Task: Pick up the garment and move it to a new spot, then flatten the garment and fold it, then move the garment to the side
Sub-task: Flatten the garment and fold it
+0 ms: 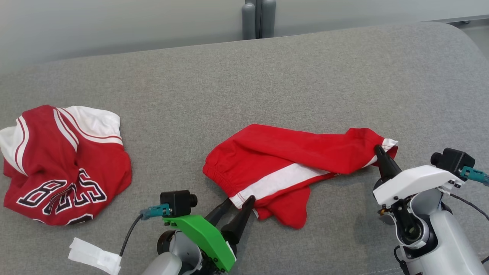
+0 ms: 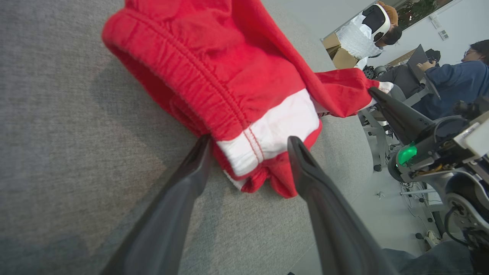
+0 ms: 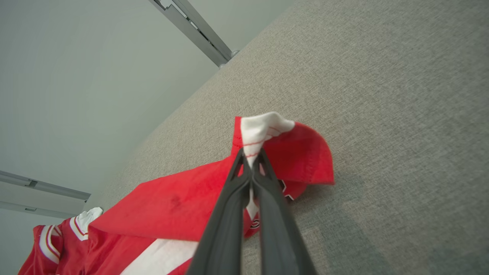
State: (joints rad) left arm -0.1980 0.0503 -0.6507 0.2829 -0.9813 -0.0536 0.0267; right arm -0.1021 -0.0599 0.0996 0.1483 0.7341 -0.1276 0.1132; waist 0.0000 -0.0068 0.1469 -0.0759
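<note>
Straddling waistband of red shorts (image 1: 290, 149), left pincer (image 1: 240, 199) is spread; right pincer (image 3: 249, 154) is clenched on hem. People (image 2: 454, 82) beyond shorts are seen from left wrist.

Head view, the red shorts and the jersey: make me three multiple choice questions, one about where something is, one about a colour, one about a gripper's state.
1. Where does the jersey lie relative to the red shorts?
A. On top of them
B. To the robot's left, apart from them
C. To the robot's right, touching them

2. What colour is the side stripe on the shorts?
A. Black
B. Yellow
C. White

3. How is the right gripper?
A. Shut on a corner of the shorts
B. Wide open above the shorts
C. Open, lying flat away from them

Answers: 1 B, the jersey sits at the head view's left with a gap between the two; 2 C, a white band runs along the red cloth; 3 A, its fingers are pressed together on the white-edged hem.
</note>
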